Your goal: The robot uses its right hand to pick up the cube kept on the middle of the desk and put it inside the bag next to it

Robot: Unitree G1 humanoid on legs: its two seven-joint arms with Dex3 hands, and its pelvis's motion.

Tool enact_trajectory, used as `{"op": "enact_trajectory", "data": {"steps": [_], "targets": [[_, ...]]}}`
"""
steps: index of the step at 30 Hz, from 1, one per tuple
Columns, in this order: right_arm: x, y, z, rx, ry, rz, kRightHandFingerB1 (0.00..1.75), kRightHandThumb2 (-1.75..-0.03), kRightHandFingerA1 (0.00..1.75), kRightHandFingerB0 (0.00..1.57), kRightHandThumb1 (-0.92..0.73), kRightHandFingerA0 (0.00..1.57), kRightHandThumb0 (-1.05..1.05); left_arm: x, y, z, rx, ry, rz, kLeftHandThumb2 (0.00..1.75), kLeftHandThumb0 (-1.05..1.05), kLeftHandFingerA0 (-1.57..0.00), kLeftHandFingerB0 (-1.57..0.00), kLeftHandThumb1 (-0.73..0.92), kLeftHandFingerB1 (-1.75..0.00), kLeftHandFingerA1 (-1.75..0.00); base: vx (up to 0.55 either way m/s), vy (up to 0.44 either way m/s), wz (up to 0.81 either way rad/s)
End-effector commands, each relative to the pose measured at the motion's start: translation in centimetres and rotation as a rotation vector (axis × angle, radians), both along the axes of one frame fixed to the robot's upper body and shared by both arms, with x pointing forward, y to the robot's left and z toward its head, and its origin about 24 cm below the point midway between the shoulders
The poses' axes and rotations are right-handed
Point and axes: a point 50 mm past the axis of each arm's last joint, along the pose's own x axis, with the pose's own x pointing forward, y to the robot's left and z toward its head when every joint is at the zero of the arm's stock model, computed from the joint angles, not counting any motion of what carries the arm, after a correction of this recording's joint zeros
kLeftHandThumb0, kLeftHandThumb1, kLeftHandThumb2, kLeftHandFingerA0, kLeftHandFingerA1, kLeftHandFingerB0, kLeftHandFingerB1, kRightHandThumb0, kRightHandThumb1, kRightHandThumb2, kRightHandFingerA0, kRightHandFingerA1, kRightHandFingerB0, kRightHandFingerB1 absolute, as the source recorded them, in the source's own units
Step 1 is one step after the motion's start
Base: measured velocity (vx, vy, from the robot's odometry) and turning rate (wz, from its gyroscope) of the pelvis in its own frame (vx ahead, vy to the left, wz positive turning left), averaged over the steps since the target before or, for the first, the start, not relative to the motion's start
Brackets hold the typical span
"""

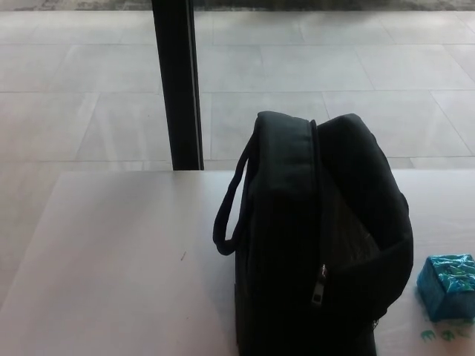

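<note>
Although the desk fills the lower part of the head view, no part of the robot is seen on it — neither the left hand nor the right hand appears, so nothing can be told of how their fingers stand. A black bag is stood upright on the pale desk top, right of the middle of the picture, and its base is cut off by the bottom edge. A zip line is seen running down the bag's near face, with a small metal zip pull hanging low on it, and the top of the bag looks parted along that line, though how wide it gapes cannot be told. A carrying handle is looped out from the bag's left side and hangs clear above the desk. The cube — blue-green and shiny, as if wrapped in foil — is set on the desk just beside the bag, at the picture's right edge, apart from the bag's wall and outside it. A few small blue-green marks are seen on the desk surface just in front of the cube. Behind the desk a dark upright post is seen rising from its far edge, and beyond it a floor of large pale tiles is spread across the background.
</note>
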Motion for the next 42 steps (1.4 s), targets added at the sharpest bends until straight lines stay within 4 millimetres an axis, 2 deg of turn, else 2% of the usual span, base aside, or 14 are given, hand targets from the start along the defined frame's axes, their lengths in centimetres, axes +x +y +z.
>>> {"op": "enact_trajectory", "data": {"steps": [1,5,6,7,8,13,18,27,30,34,38,39,41,42], "targets": [[0.8,-0.9,2.9,0.093,-0.089,0.103,0.30,-0.60,0.44,0.27,-0.65,0.42,-0.60,0.0,0.5,1.6,-0.225,0.021,-0.013,0.60,-0.56,-0.23,-0.25,0.67,-0.40,-0.48,0.00,0.000,0.00],[0.6,-1.2,3.0,0.074,-0.055,0.083,0.30,-0.60,0.44,0.25,-0.65,0.37,-0.62,0.0,0.5,1.4,-0.252,0.031,0.012,0.59,-0.55,-0.21,-0.25,0.67,-0.40,-0.48,0.00,0.000,0.00],[0.5,-1.5,3.0,0.075,-0.053,0.053,0.43,-0.86,0.53,0.19,-0.51,0.28,-0.67,-0.1,0.4,1.4,-0.256,0.033,0.008,0.60,-0.54,-0.21,-0.25,0.68,-0.41,-0.48,0.00,0.000,0.00],[0.3,-1.9,3.2,0.072,-0.061,0.005,0.44,-0.85,0.54,0.23,-0.51,0.27,-0.68,-0.1,0.3,1.5,-0.257,0.035,-0.003,0.60,-0.55,-0.20,-0.24,0.68,-0.41,-0.49,0.00,0.000,0.00],[0.3,-2.2,3.4,0.059,-0.069,-0.026,0.30,-0.59,0.47,0.30,-0.65,0.28,-0.63,-0.1,0.2,1.4,-0.259,0.037,-0.005,0.60,-0.55,-0.19,-0.24,0.69,-0.41,-0.49,0.00,0.000,0.00],[0.3,-3.7,4.6,0.065,-0.133,-0.203,0.30,-0.60,0.45,0.29,-0.66,0.24,-0.63,-0.2,0.3,1.5,-0.275,0.042,0.013,0.60,-0.55,-0.18,-0.23,0.68,-0.41,-0.50,0.00,0.000,0.00],[0.8,-5.7,7.8,0.090,-0.312,-0.392,0.31,-0.59,0.46,0.27,-0.66,0.27,-0.62,-0.1,0.2,1.6,-0.274,0.036,0.003,0.60,-0.57,-0.19,-0.21,0.67,-0.40,-0.49,0.00,0.000,0.00],[4.0,-5.7,12.5,0.130,-0.590,-0.532,0.38,-0.58,0.56,0.30,-0.60,0.22,-0.62,-0.2,0.4,1.7,-0.260,0.037,0.000,0.59,-0.58,-0.20,-0.21,0.67,-0.39,-0.49,0.00,0.000,0.00],[5.8,-5.0,14.9,0.135,-0.675,-0.475,0.43,-0.59,0.63,0.32,-0.60,0.24,-0.67,0.0,0.4,1.7,-0.263,0.030,0.000,0.59,-0.58,-0.20,-0.21,0.65,-0.39,-0.50,0.00,0.000,0.00],[8.6,-3.2,17.6,0.142,-0.724,-0.323,0.29,-0.60,0.39,0.24,-0.64,0.18,-0.55,0.2,0.3,1.9,-0.249,0.023,0.002,0.59,-0.57,-0.23,-0.24,0.66,-0.40,-0.50,0.00,0.000,0.00],[12.2,0.8,20.2,0.163,-0.729,-0.034,0.30,-0.60,0.39,0.25,-0.62,0.28,-0.56,0.2,0.4,1.9,-0.254,0.026,0.004,0.59,-0.57,-0.22,-0.25,0.67,-0.41,-0.50,0.00,0.000,0.00],[12.5,1.4,20.3,0.155,-0.727,-0.009,0.41,-0.80,0.47,0.20,-0.48,0.26,-0.63,0.2,0.4,1.9,-0.252,0.028,0.002,0.59,-0.58,-0.22,-0.24,0.67,-0.40,-0.50,0.00,0.000,0.00],[12.6,2.1,20.3,0.150,-0.724,0.031,0.41,-0.80,0.49,0.20,-0.48,0.28,-0.63,0.1,0.4,1.9,-0.251,0.033,-0.003,0.59,-0.58,-0.23,-0.24,0.66,-0.40,-0.51,0.00,0.000,0.00],[12.8,2.7,20.4,0.148,-0.728,0.065,0.30,-0.58,0.46,0.25,-0.60,0.36,-0.60,0.1,0.4,1.9,-0.252,0.032,-0.002,0.59,-0.57,-0.22,-0.24,0.66,-0.40,-0.50,0.00,0.000,0.00]]}}
